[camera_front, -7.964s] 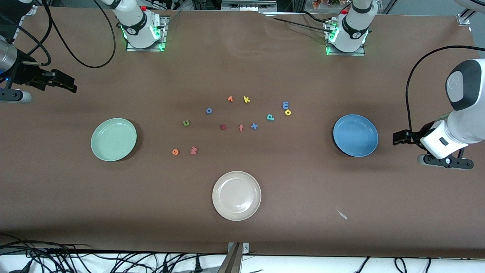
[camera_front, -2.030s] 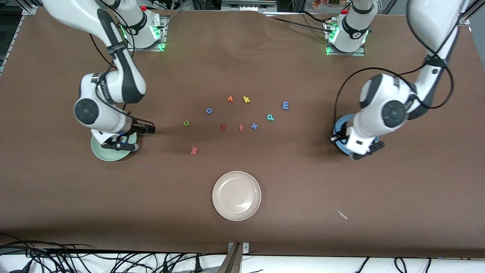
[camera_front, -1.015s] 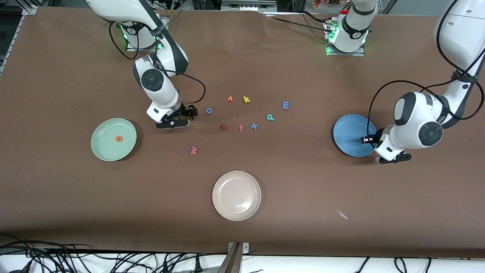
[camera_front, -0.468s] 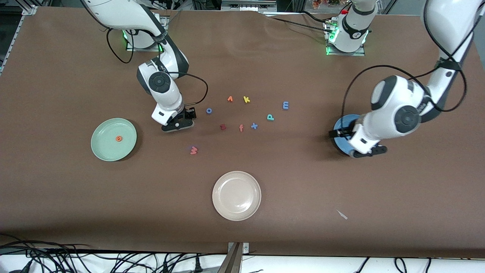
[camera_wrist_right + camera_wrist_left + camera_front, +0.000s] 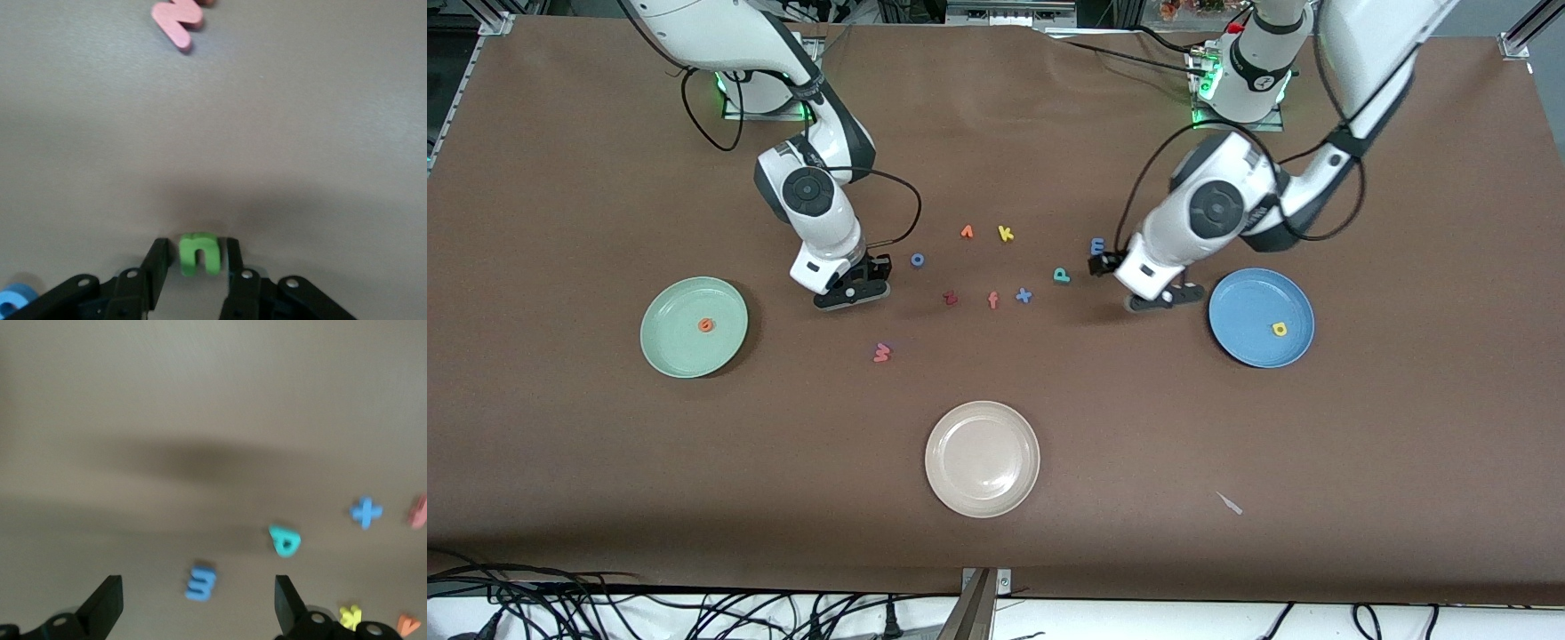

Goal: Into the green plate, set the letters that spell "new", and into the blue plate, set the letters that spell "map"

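In the front view the right claw (image 5: 864, 286) sits low on the surface and hides the n. Only the right wrist view shows the n (image 5: 200, 257), lying flat between the fingers (image 5: 160, 257). They flank it closely, with a thin gap on each side, so the claw is not clenched on it. In that view the w (image 5: 177, 20) is cut off at the edge, and so is the blue o (image 5: 13, 300).

In the front view the w (image 5: 881, 352) lies at 5 o'clock from the right claw. The green plate (image 5: 660, 311) is at 8 o'clock from it and holds the e (image 5: 706, 325).

The left claw (image 5: 1100, 264) is released, with its fingers (image 5: 107, 603) spread wide. It hangs over the surface and partly covers the m (image 5: 1097, 244), which is at its 10 o'clock. The left wrist view is blurred. It shows the m (image 5: 200, 582) on the surface between the fingertips and the p (image 5: 285, 541) near it. The k (image 5: 350, 617) is half hidden by a finger and the f (image 5: 419, 512) is cut by the frame.

In the front view the p (image 5: 1061, 275) is at 9 o'clock from the left claw. The blue plate (image 5: 1232, 302) is at 4 o'clock from it and holds the a (image 5: 1279, 329). The white plate (image 5: 983, 459) is at 6 o'clock from the letters.

The only writing that can be read is the letters themselves.
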Available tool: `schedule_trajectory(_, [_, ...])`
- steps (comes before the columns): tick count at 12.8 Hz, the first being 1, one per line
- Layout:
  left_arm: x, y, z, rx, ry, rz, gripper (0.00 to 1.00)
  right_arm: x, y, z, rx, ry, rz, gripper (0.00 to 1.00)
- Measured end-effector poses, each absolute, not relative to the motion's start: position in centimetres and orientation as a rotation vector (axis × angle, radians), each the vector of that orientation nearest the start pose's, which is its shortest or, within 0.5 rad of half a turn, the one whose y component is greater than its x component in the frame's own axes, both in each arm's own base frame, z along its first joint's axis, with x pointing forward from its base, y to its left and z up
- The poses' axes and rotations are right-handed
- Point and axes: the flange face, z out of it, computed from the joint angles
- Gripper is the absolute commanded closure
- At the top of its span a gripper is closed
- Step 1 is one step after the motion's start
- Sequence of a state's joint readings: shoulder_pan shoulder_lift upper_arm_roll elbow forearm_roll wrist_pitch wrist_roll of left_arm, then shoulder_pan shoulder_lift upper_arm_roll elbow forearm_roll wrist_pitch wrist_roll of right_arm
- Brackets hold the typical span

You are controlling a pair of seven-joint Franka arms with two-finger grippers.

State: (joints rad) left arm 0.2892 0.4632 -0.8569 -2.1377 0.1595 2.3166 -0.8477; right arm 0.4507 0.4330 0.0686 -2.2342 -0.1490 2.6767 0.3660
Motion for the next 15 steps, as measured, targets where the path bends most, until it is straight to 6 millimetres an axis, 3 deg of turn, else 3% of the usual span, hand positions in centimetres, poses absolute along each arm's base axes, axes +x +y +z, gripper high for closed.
schedule_trajectory(2, [43.6,-30.7,22.2,-3.21,-0.282,0.352,0.0,47.0,27.7,17.6,-3.138,-0.447,-0.048,0.86])
schedule_trajectory(4, [40.9,-30.3,19.8,-3.192,-0.267,0.302,0.01,47.0,27.7,17.7,-3.138,-0.446,-0.048,0.88])
schedule_trajectory(7, [39.7,-30.5,18.2,-3.168,-0.262,0.277,0.04,47.7,27.3,18.0,-3.146,-0.433,-0.051,0.89])
schedule_trajectory(9, [39.4,-30.7,17.7,-3.165,-0.276,0.286,0.11,49.6,26.1,19.4,-3.194,-0.4,0.012,0.89])
schedule_trajectory(11, [39.1,-30.9,17.1,-3.165,-0.283,0.314,0.19,52.0,23.5,22.2,-3.24,-0.395,0.064,0.89])
schedule_trajectory(13, [38.8,-31.0,16.7,-3.165,-0.289,0.334,0.31,53.8,18.6,24.1,-3.277,-0.379,0.093,0.89])
schedule_trajectory(15, [38.8,-31.0,16.6,-3.165,-0.295,0.341,0.4,55.1,13.6,24.6,-3.31,-0.307,0.123,0.88])
